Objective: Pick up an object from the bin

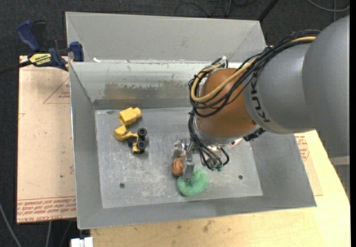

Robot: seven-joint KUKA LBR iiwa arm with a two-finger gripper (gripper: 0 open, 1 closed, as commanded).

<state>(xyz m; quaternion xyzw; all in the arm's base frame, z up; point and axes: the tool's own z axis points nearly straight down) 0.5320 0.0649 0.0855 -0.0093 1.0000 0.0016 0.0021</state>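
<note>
Gripper [187, 167] hung low in bin [150, 184], just above green fuzzy lump [194, 184]. Small orange-brown object [177, 168] lay just beside gripper, at lump's upper-left edge. How wide gripper stood, or whether it gripped anything: could not tell. Yellow toy vehicle [129, 128] sat well to view-left of lump.

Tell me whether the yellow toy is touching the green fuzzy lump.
Apart. The camera view shows the yellow toy at the bin's left and the green fuzzy lump near the front, with bare bin floor between them.
</note>
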